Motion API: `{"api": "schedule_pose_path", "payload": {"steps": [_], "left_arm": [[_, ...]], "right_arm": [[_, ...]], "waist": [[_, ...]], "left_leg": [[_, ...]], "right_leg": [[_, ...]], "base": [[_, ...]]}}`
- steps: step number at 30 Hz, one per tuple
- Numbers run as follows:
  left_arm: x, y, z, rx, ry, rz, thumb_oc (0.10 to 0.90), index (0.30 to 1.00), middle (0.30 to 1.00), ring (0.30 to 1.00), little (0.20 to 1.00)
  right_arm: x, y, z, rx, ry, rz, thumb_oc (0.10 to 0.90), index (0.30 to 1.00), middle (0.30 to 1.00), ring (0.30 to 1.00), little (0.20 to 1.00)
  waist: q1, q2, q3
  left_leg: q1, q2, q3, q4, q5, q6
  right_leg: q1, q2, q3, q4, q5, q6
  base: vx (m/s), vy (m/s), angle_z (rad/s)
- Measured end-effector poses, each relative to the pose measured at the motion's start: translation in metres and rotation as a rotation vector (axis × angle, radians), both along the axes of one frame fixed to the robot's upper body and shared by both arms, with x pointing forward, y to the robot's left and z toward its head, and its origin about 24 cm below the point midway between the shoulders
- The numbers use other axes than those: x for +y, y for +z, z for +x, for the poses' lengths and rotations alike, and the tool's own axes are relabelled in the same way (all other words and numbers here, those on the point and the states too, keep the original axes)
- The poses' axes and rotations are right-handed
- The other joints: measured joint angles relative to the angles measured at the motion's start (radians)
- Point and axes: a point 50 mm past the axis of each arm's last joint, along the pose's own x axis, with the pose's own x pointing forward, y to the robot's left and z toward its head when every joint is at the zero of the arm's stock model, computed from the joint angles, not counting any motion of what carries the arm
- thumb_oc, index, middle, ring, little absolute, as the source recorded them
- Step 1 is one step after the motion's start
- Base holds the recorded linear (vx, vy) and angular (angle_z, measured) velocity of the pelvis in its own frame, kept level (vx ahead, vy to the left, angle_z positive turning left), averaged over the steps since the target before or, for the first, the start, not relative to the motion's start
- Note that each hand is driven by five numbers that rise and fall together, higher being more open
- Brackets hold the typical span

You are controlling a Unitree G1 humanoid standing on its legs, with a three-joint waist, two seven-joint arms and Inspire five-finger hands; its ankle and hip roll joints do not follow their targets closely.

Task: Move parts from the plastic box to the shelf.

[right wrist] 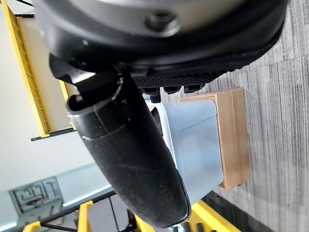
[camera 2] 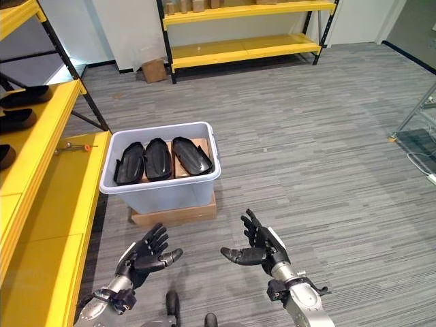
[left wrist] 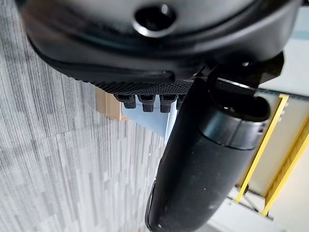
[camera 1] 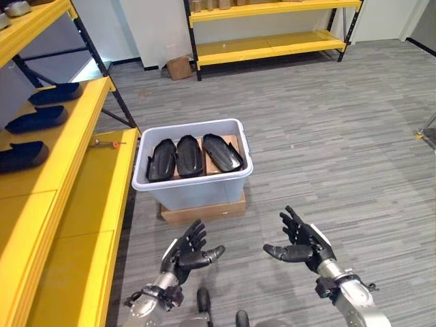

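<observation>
Both hands were empty and held up near the robot, palms facing each other, fingers straight and spread, thumbs pointing inward: left hand [camera 1: 187, 252], right hand [camera 1: 300, 244], well apart from each other. The plastic box [camera 1: 194, 184] sat on the floor just beyond them, resting on a low cardboard base [camera 1: 204, 208]. Three black parts [camera 1: 190, 155] stood side by side inside it, lying on brown cardboard. The yellow shelf [camera 1: 61, 170] ran along the left, its near edge beside the box; three more black parts [camera 1: 37, 119] lay on it further left, and a small orange-tipped tool [camera 1: 105, 143] lay near the box's far left corner. A second yellow rack [camera 1: 269, 41] stood far off against the wall, a cardboard carton [camera 1: 180, 67] at its left foot. Nothing lay between hands and box.
</observation>
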Motion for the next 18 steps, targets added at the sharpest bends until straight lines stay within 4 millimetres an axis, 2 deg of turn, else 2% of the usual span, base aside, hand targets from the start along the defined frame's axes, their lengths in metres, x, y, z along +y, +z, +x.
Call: {"api": "schedule_pose_path", "payload": {"steps": [1, 2, 4, 5, 7, 9, 10, 11, 14, 15, 18], "left_arm": [[0.001, -0.002, -0.003, 0.011, 0.004, 0.0, 0.9, 1.0, 1.0, 1.0, 1.0], [0.002, -0.003, -0.003, 0.014, 0.009, 0.001, 0.9, 1.0, 1.0, 1.0, 1.0], [0.005, -0.006, -0.002, 0.012, 0.019, 0.012, 0.9, 1.0, 1.0, 1.0, 1.0], [0.007, -0.009, -0.001, 0.014, 0.026, 0.018, 0.9, 1.0, 1.0, 1.0, 1.0], [0.009, -0.01, 0.001, 0.016, 0.029, 0.023, 0.9, 1.0, 1.0, 1.0, 1.0], [0.008, -0.009, 0.003, 0.006, 0.022, 0.02, 0.9, 1.0, 1.0, 1.0, 1.0], [0.008, -0.007, 0.004, -0.001, 0.016, 0.022, 0.9, 1.0, 1.0, 1.0, 1.0], [0.009, -0.007, 0.005, -0.003, 0.015, 0.025, 0.9, 1.0, 1.0, 1.0, 1.0], [0.009, -0.004, 0.005, -0.014, -0.027, 0.016, 0.9, 1.0, 1.0, 1.0, 1.0], [0.007, 0.004, 0.009, -0.045, -0.061, 0.019, 0.9, 1.0, 1.0, 1.0, 1.0], [0.007, 0.011, 0.015, -0.057, -0.095, 0.015, 0.9, 1.0, 1.0, 1.0, 1.0]], "right_arm": [[-0.002, -0.002, -0.002, 0.012, 0.009, -0.009, 0.9, 1.0, 1.0, 1.0, 1.0], [-0.004, -0.002, -0.003, 0.016, 0.016, -0.017, 0.9, 1.0, 1.0, 1.0, 1.0], [-0.008, -0.003, -0.008, 0.03, 0.021, -0.032, 0.9, 1.0, 1.0, 1.0, 1.0], [-0.01, -0.003, -0.009, 0.033, 0.028, -0.037, 0.9, 1.0, 1.0, 1.0, 1.0], [-0.011, 0.0, -0.008, 0.024, 0.042, -0.044, 0.9, 1.0, 1.0, 1.0, 1.0], [-0.013, 0.002, -0.008, 0.015, 0.043, -0.045, 0.9, 1.0, 1.0, 1.0, 1.0], [-0.013, 0.004, -0.007, 0.005, 0.041, -0.038, 0.9, 1.0, 1.0, 1.0, 1.0], [-0.01, 0.004, -0.007, 0.0, 0.043, -0.028, 0.9, 1.0, 1.0, 1.0, 1.0], [-0.005, 0.012, -0.004, -0.039, 0.066, -0.011, 0.9, 1.0, 1.0, 1.0, 1.0], [-0.001, 0.018, -0.001, -0.077, 0.065, 0.009, 0.9, 1.0, 1.0, 1.0, 1.0], [0.006, 0.02, 0.002, -0.101, 0.047, 0.037, 0.9, 1.0, 1.0, 1.0, 1.0]], "waist": [[0.001, -0.005, 0.004], [-0.004, 0.0, 0.006], [-0.027, 0.0, 0.007], [-0.034, -0.003, 0.009], [-0.036, -0.004, 0.01], [-0.036, 0.002, 0.014], [-0.047, 0.0, 0.026], [-0.045, -0.015, 0.034], [-0.025, -0.03, 0.034], [-0.026, -0.029, 0.034], [-0.009, -0.025, 0.034]], "left_leg": [[-0.007, -0.001, -0.012, 0.001, 0.0, 0.0], [-0.014, -0.003, 0.01, 0.003, 0.0, 0.001], [-0.038, 0.003, 0.099, 0.036, 0.0, 0.003], [-0.044, 0.005, 0.139, 0.047, 0.003, 0.009], [-0.032, 0.002, 0.143, 0.047, 0.007, 0.016], [0.028, -0.001, 0.155, 0.025, 0.006, 0.033], [0.056, -0.007, 0.168, 0.004, 0.046, 0.058], [0.081, -0.024, 0.181, 0.004, 0.072, 0.069], [0.121, -0.084, 0.207, 0.004, 0.088, 0.085], [0.129, -0.121, 0.204, 0.005, 0.082, 0.104], [0.152, -0.15, 0.185, 0.005, 0.068, 0.166]], "right_leg": [[0.016, -0.002, 0.021, -0.002, -0.002, 0.0], [0.029, -0.006, 0.021, -0.005, -0.009, -0.003], [0.051, -0.013, 0.014, -0.004, -0.03, 0.001], [0.061, -0.022, 0.013, -0.003, -0.043, 0.01], [0.063, -0.036, 0.025, 0.001, -0.065, 0.035], [0.074, -0.046, 0.034, 0.014, -0.099, 0.068], [0.089, -0.054, 0.021, 0.03, -0.123, 0.084], [0.104, -0.075, 0.016, 0.052, -0.146, 0.108], [0.13, -0.135, -0.033, 0.084, -0.184, 0.159], [0.129, -0.17, -0.075, 0.108, -0.196, 0.178], [0.106, -0.198, -0.11, 0.193, -0.23, 0.193]], "base": [[0.24, 0.182, -0.77], [0.16, 0.156, -0.35], [0.16, 0.165, -0.02], [0.2, 0.192, 0.03], [0.23, 0.205, -0.1], [0.22, 0.18, -0.03], [0.29, 0.229, 0.07], [0.3, 0.229, 0.03], [0.31, 0.235, -0.06], [0.25, 0.183, 0.2], [0.21, 0.163, 0.23]]}}
